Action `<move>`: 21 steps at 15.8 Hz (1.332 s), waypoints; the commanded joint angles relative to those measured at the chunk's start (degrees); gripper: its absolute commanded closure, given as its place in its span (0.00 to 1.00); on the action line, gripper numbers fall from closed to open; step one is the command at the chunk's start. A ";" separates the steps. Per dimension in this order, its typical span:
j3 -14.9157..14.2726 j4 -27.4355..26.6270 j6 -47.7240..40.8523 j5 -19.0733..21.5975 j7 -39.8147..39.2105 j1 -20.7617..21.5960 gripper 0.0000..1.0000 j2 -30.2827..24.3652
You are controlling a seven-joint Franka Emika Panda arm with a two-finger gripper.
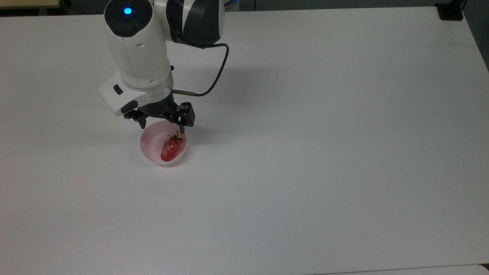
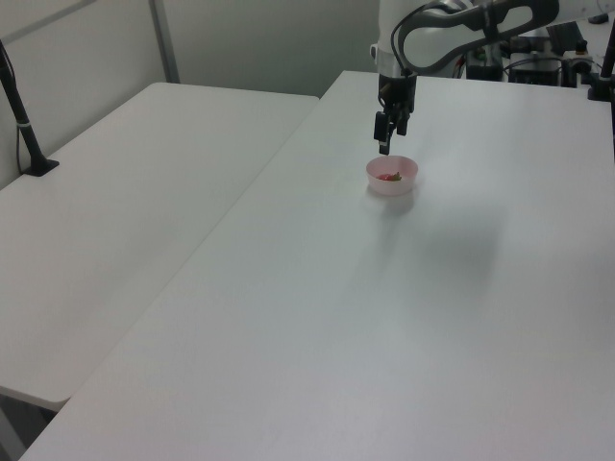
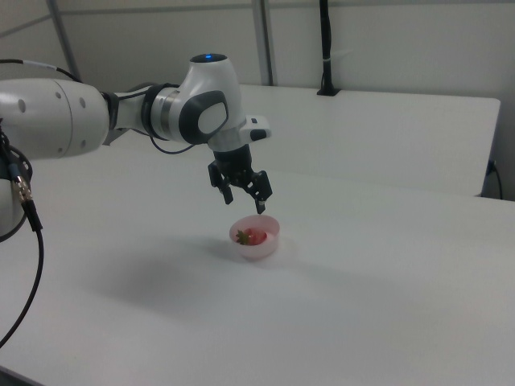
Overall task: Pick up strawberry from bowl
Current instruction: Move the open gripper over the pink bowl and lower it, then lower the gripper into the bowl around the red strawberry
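A pale pink bowl [image 1: 151, 147] [image 2: 404, 180] [image 3: 268, 242] sits on the white table, and a glossy red strawberry [image 1: 170, 149] [image 2: 389, 176] [image 3: 251, 236] with a dark green cap lies inside it toward the top view's right. My gripper [image 1: 162, 128] [image 2: 384, 146] [image 3: 245, 205] hangs open above the bowl's far rim, fingers spread roughly the bowl's width and pointing down. Nothing is between the fingers, and they are apart from the strawberry.
The white table [image 1: 324, 152] stretches wide around the bowl. A second white table [image 2: 125, 211] adjoins it on the left view's left. A black cable [image 1: 219, 72] loops off the arm's wrist. A black clamp post [image 2: 24, 125] stands at the far table's edge.
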 commanded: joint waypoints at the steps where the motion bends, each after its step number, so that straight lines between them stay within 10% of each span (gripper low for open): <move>1: -0.38 0.40 0.57 0.19 -1.82 -0.19 0.04 0.98; 21: -0.38 -0.48 8.04 0.98 -1.90 0.51 0.18 7.58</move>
